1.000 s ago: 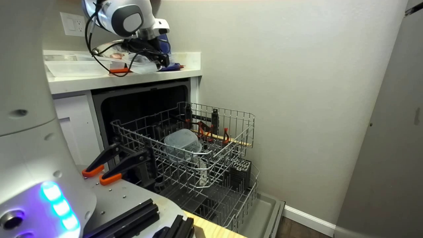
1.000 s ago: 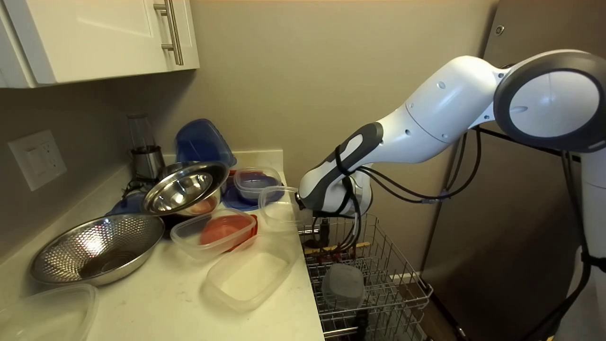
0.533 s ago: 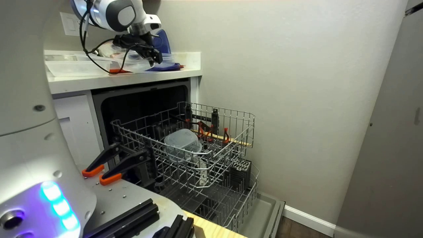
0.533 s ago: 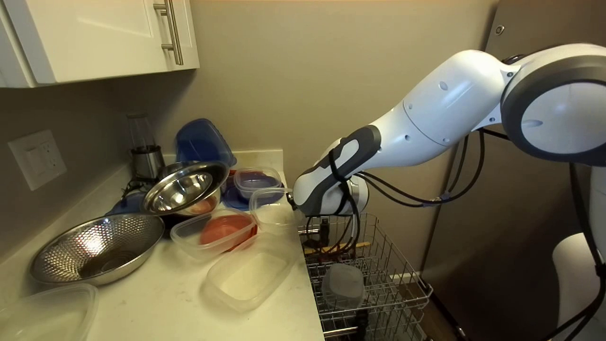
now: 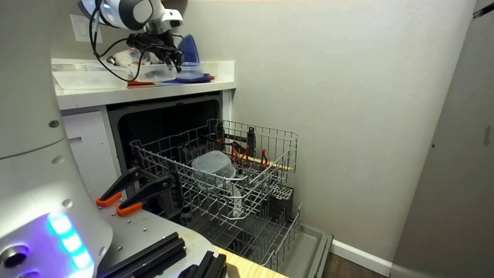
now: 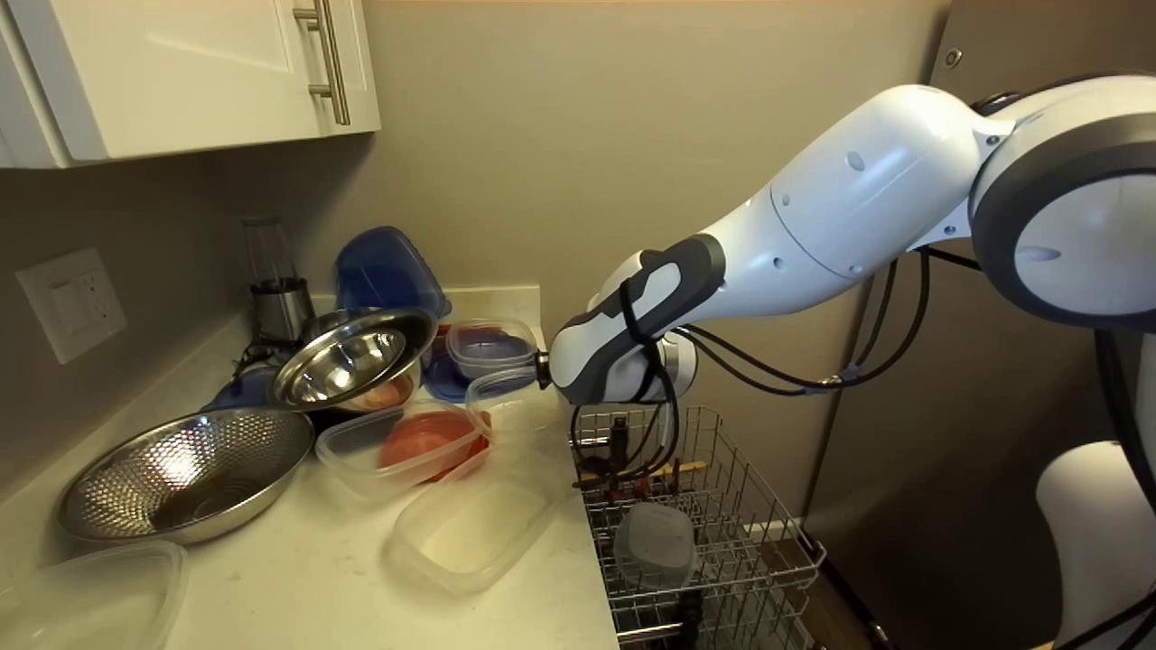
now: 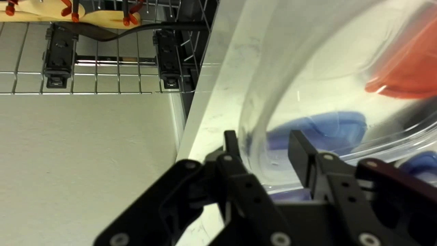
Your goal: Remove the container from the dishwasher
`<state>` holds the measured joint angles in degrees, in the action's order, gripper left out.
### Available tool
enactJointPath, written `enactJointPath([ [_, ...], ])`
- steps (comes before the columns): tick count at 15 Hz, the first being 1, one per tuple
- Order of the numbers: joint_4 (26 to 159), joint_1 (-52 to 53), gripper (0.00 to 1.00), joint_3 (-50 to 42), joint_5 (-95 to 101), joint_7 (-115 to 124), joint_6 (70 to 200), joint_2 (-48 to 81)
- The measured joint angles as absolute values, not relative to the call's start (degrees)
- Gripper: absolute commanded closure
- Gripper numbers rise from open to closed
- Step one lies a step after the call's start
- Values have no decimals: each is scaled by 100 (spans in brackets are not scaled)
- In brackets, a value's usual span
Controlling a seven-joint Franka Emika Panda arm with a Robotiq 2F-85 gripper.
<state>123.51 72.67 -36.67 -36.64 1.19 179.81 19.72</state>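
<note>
Two black fingertips (image 7: pixel 300 153) of gripper (image 7: pixel 264 143) stand spread, lower centre of wrist view, wall of clear container (image 7: pixel 317 92) between them; contact with wall cannot be told. Compared with one second ago, wrist end of arm (image 6: pixel 804 226) sits farther left in both exterior views. Container, tilted then, now looks level over counter (image 5: pixel 181 89), upper left of frame. Neighbouring tub (image 6: pixel 402 456), left of centre, nudged slightly left. Farther off, second container (image 5: pixel 212 164) sits unmoved in upper rack (image 5: pixel 251 181) of dishwasher (image 5: pixel 166 119), near centre of frame.
</note>
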Motion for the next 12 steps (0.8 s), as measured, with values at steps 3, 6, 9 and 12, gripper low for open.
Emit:
enactJointPath([
  [3,12348,7540,7,-3917,-3664,193,17968,1976],
  [6,12347,7817,0,-4204,-3664,262,17968,2004],
  [9,12334,8081,0,-4510,-3664,333,17969,2083],
  [12,12325,8347,0,-4821,-3664,453,17969,2205],
])
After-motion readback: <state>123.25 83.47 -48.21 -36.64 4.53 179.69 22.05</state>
